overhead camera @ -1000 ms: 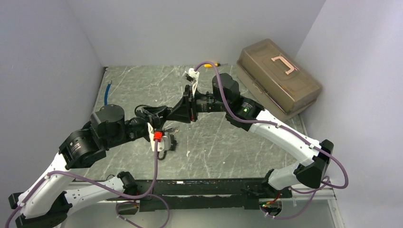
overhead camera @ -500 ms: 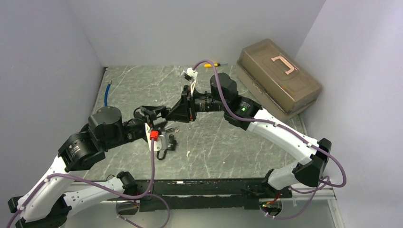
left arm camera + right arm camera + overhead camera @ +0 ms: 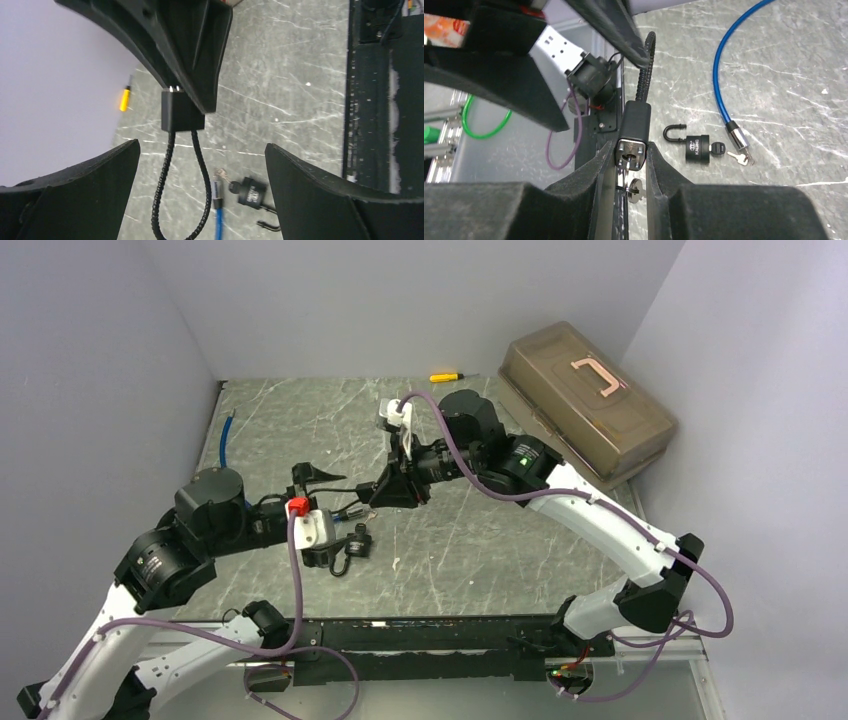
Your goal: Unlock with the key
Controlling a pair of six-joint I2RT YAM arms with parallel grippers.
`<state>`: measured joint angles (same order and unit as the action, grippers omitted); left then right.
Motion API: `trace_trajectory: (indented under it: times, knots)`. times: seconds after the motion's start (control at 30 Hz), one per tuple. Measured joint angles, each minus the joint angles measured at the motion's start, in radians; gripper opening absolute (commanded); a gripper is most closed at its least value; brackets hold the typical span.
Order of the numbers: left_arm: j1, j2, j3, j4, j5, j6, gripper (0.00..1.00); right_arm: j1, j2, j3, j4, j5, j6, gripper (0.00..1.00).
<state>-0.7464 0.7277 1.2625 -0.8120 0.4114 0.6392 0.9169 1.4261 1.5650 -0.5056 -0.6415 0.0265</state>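
Fingers (image 3: pixel 596 172) of the right gripper (image 3: pixel 630 150) are clenched across the flat sides of a black, rectangular cable-lock body (image 3: pixel 633 125), judged rigid and light, held in mid-air with its small silver key (image 3: pixel 634 192) dangling; the left gripper (image 3: pixel 202 145) is spread empty.

Black cable lock (image 3: pixel 634 125), body aloft, braided cable looped back into it, silver key (image 3: pixel 633 192) at its keyhole end
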Motion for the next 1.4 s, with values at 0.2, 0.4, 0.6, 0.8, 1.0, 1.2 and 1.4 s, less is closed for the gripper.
trace_trajectory:
  times: [0.2,0.4,0.6,0.8,1.0,1.2,1.4]
  knots:
    - [0.048,-0.01,-0.106,-0.001,0.063,-0.109,0.99,0.029,0.0,0.084,-0.158,-0.031,-0.126,0.0]
    - [0.09,0.048,-0.125,-0.009,0.127,-0.174,0.87,0.111,0.016,0.117,-0.264,-0.008,-0.191,0.0]
    - [0.108,0.081,-0.111,-0.033,0.259,-0.192,0.68,0.16,0.049,0.135,-0.321,0.045,-0.219,0.0]
    - [0.127,0.034,-0.11,-0.031,0.385,-0.197,0.46,0.16,0.05,0.139,-0.326,0.094,-0.222,0.0]
    - [0.146,0.005,-0.123,-0.011,0.42,-0.209,0.69,0.18,0.067,0.19,-0.355,0.093,-0.222,0.0]
    - [0.148,-0.004,-0.175,-0.014,0.421,-0.224,0.4,0.196,0.113,0.261,-0.379,0.117,-0.229,0.0]
    - [0.149,0.01,-0.178,-0.024,0.416,-0.241,0.05,0.224,0.133,0.283,-0.422,0.125,-0.248,0.0]
